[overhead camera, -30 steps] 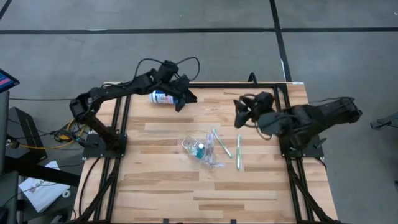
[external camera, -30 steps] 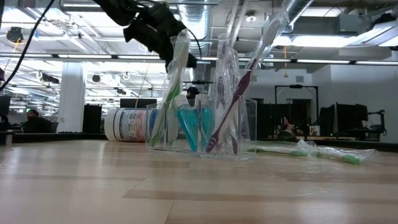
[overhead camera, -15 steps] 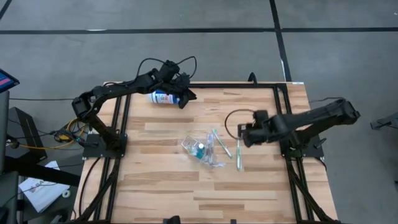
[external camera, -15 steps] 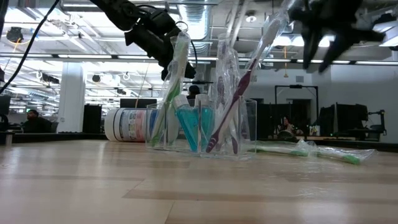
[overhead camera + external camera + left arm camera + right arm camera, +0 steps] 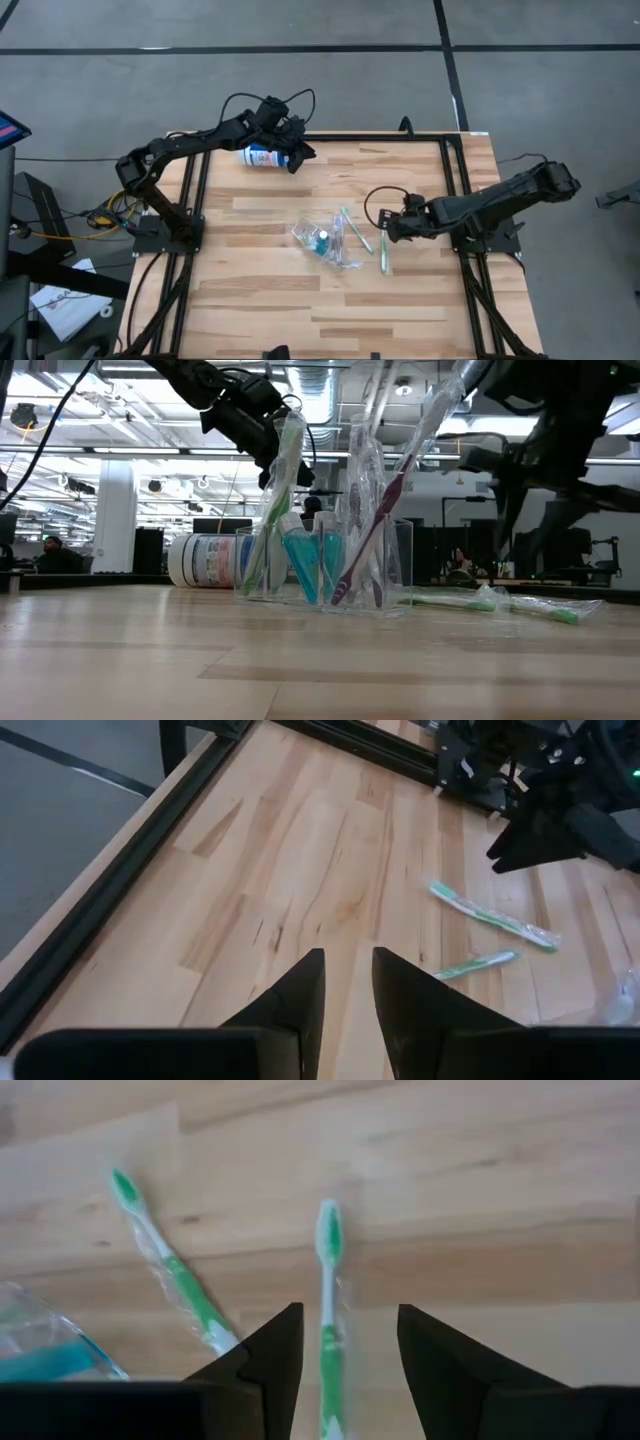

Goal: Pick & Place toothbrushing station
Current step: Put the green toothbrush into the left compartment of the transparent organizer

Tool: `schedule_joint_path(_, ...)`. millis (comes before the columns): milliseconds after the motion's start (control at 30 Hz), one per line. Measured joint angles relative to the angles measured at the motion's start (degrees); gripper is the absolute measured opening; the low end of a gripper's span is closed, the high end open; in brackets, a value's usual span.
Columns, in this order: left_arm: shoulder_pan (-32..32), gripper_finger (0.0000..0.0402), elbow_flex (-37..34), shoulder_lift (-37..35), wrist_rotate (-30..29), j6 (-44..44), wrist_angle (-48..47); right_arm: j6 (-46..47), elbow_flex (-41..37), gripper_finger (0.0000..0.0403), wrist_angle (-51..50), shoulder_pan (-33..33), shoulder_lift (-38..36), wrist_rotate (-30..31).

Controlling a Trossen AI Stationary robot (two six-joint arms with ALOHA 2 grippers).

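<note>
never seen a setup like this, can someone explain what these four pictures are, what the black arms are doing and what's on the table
These are two robot arms at a wooden table, each ending in a two-finger gripper. One picture looks straight down from above, one looks level across the tabletop, and two come from cameras on the arms' wrists.

In the middle stands a clear cup with toothbrushes and blue toothpaste in it. Two wrapped green toothbrushes lie beside it, and a white canister lies at the far edge.

The right gripper is open, low over one loose toothbrush, with the handle below its fingers but not gripped. The left gripper is near the canister, its fingers slightly apart, holding nothing.
</note>
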Motion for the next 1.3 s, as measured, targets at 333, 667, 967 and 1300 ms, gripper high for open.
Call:
schedule_joint_path(333,0.0,0.0081,0.04,-0.02,0.03,0.03,0.03,-1.56,-3.07,0.0163,9.76,-2.4,1.62,-4.01)
schedule_joint_path(667,0.0,0.0081,0.07,-0.02,0.06,0.05,-0.04,-0.94,-2.91,0.0165,24.11,0.94,13.5,-11.7)
schedule_joint_path(967,0.0,0.0081,0.07,-0.02,0.07,0.08,-0.17,0.07,-2.8,0.016,29.82,0.62,17.12,-13.68)
schedule_joint_path(1300,0.6,0.0081,0.07,-0.02,0.07,1.54,-0.2,-0.24,-3.02,0.0065,26.13,-0.4,16.41,-13.94)
